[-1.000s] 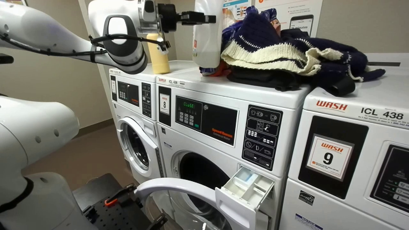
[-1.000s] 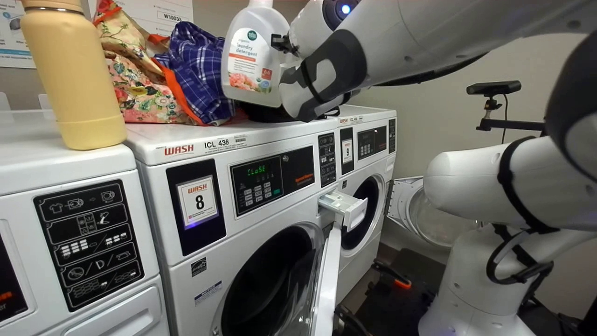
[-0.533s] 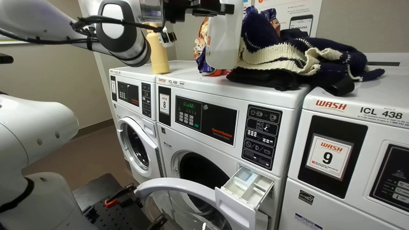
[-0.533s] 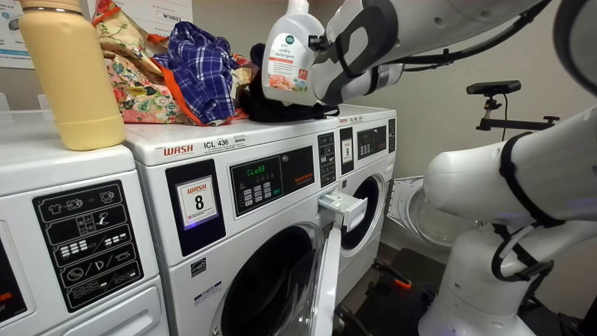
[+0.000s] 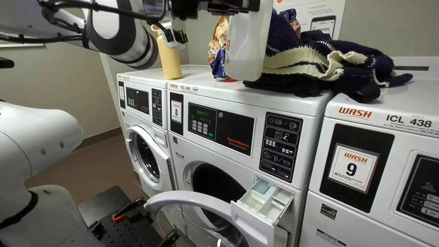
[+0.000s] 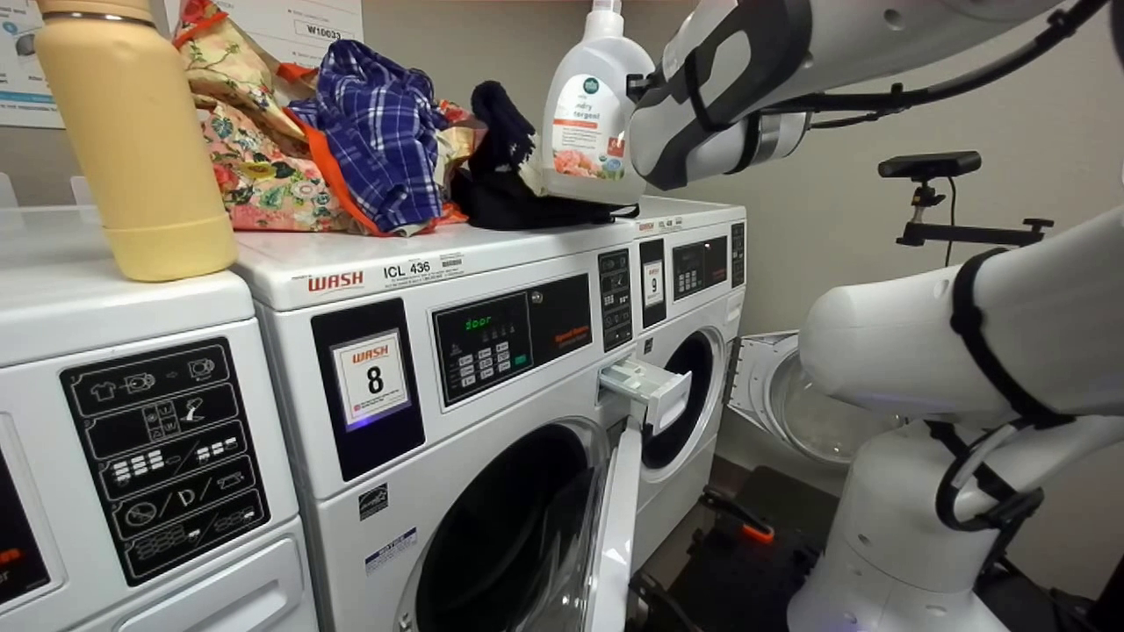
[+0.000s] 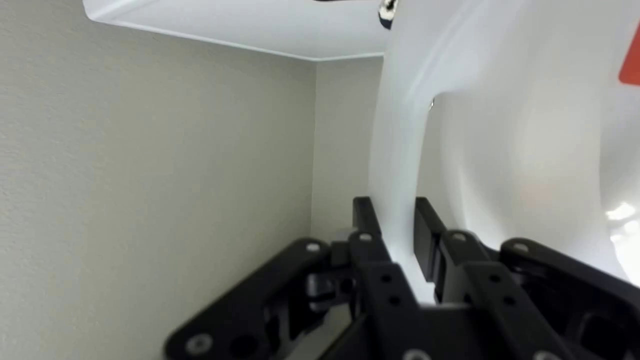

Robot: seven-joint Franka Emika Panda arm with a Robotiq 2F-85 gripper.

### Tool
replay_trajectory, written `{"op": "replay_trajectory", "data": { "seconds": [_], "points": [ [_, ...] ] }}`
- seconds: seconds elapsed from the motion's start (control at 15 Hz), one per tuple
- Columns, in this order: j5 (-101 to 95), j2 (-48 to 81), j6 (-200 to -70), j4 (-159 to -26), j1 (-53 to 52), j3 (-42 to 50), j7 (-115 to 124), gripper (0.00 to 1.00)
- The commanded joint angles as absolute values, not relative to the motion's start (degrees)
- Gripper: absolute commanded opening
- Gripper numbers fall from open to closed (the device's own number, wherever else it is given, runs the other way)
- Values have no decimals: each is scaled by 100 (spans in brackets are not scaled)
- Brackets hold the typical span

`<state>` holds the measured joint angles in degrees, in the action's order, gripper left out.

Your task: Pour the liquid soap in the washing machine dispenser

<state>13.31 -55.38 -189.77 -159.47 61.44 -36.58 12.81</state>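
The liquid soap, a white translucent jug [image 5: 245, 48], is held roughly upright over the washer tops. Its label faces the camera in an exterior view [image 6: 584, 132]; its upper end is cut off by the frame edge. My gripper [image 7: 392, 212] is closed around the jug's handle [image 7: 397, 150], one finger on each side; it also shows in an exterior view [image 5: 252, 6]. The washing machine dispenser [image 5: 252, 224] is pulled out below the jug, its bluish compartments facing up; it also shows in an exterior view [image 6: 672, 404]. The washing machine [image 5: 223, 92] carries an "8" sticker.
Dark knit clothing [image 5: 308, 58], a black bag [image 6: 527, 209] and a plaid cloth [image 6: 373, 140] lie on the washer top. A yellowish bottle [image 6: 132, 149] stands beside them. The round door [image 5: 185, 196] hangs open beside the drawer. Washer "9" [image 5: 355, 171] adjoins.
My gripper and the jug have moved right in both exterior views, away from the yellowish bottle, and the jug stays about upright. The washer display changed from "CLOSE" to "door".
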Motion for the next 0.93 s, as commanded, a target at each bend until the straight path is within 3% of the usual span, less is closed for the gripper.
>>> {"op": "replay_trajectory", "data": {
  "seconds": [0.0,0.87],
  "points": [
    [1051,-5681,-18660,-15981,6160,-3364,1185,6],
    [-575,-5518,-17119,-16046,6045,-2371,801,6]
  ]
}}
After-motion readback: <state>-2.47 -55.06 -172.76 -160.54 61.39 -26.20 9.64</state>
